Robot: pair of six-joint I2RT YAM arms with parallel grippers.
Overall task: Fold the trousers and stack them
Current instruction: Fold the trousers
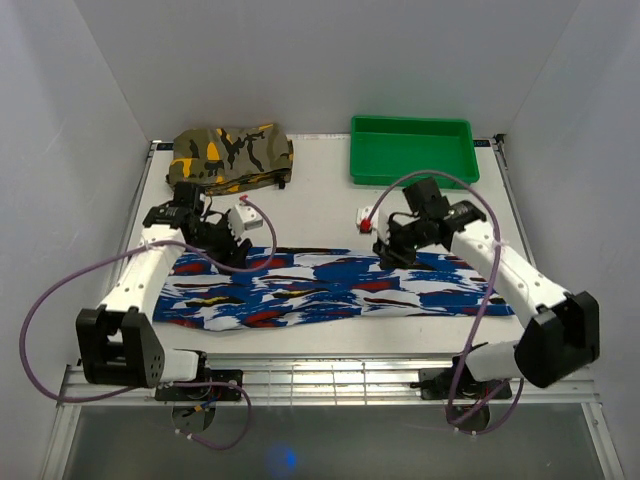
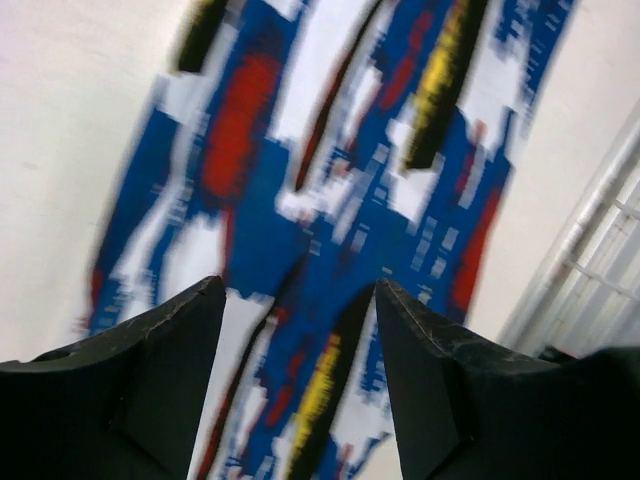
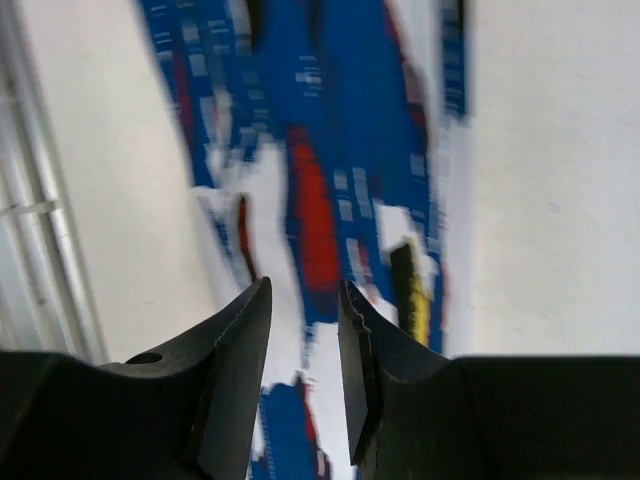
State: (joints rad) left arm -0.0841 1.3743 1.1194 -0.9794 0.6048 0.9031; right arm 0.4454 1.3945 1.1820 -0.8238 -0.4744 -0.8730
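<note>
A: Item one, the long royal-blue fabric trousers (image 1: 330,290) with the streaked print?
B: Laid flat across the near half of the white table (image 1: 320,205)
A: Tools?
B: Left gripper (image 2: 298,288) spread wide, empty; right gripper (image 3: 305,287) narrowly parted, empty; both above the cloth

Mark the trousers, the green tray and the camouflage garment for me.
Trousers (image 1: 330,290): top view, middle of the spread fabric.
Tray (image 1: 410,157): top view, bare floor inside the rim.
Camouflage garment (image 1: 232,152): top view, centre of the folded bundle.
</note>
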